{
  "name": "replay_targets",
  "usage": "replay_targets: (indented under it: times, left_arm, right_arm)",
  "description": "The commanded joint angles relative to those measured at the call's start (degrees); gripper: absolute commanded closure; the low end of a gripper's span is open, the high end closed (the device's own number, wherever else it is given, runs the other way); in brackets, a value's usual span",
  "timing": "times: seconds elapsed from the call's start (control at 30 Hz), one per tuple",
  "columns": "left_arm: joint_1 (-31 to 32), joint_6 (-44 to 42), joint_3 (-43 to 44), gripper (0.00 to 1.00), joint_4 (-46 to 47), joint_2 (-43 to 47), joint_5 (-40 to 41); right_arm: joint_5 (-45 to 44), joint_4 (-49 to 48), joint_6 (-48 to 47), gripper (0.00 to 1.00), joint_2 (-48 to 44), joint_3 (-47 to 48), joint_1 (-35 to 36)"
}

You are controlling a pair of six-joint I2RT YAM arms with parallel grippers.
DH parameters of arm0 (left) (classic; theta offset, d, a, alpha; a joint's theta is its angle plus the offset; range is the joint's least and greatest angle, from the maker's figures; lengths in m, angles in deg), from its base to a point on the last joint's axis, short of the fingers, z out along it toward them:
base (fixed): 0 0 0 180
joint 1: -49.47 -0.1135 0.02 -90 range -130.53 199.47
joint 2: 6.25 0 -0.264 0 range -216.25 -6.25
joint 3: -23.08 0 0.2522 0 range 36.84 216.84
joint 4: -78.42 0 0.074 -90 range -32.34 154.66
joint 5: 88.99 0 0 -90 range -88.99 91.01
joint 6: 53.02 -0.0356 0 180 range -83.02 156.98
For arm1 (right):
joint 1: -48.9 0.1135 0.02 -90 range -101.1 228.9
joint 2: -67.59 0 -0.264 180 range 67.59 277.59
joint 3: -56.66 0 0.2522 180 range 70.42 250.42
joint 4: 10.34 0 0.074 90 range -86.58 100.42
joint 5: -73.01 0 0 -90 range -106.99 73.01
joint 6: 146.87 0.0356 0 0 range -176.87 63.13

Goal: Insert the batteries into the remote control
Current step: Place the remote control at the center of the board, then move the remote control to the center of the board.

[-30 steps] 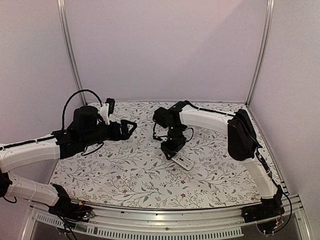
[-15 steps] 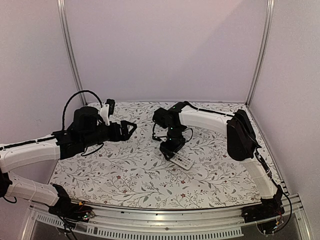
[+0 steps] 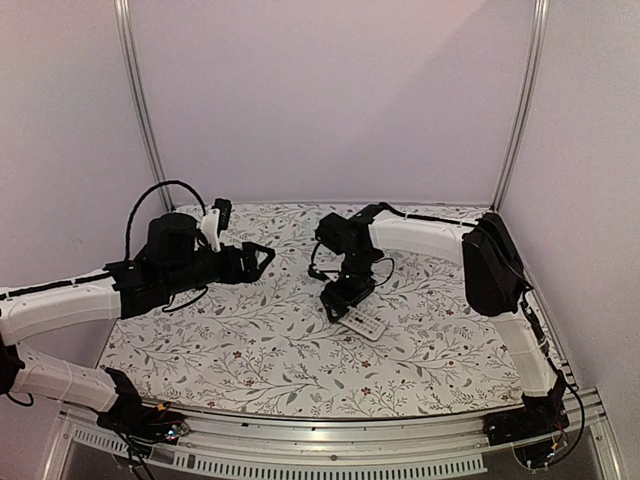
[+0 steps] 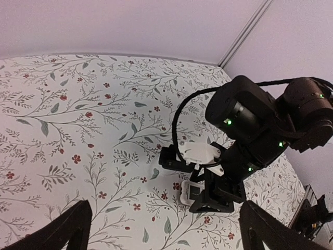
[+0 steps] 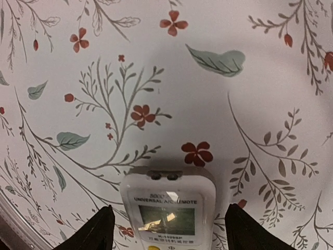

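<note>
White right arm (image 3: 420,235) low over remote control (image 3: 364,322), pincer (image 5: 168,221) seemingly agape.

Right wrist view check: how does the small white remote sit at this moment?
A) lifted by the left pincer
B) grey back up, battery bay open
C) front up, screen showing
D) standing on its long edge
C: the small white rectangular remote control lies flat on the floral tablecloth, its little screen and printed label facing up at the right wrist camera.
</note>
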Motion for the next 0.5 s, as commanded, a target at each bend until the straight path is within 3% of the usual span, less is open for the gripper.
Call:
replay_targets:
  times: [0.0,0.2,0.47]
  left_arm:
    - [-0.9,-0.8,0.3,0.0,0.9,-1.0,-0.7]
    - [-0.8,-1.2,0.6,0.01,0.0,-1.6,-0.2]
    - [-0.7,-1.8,3.3,0.0,-3.1,-3.1,-0.2]
  right_arm:
    - [3.6,-8.2,1.4,0.26,-11.2,-9.2,-4.1]
    - [-5.4,-12.5,0.0,0.24,-21.0,-21.4,-7.1]
    - [-19.1,-12.8,-1.6,0.23,-20.9,-26.8,-7.3]
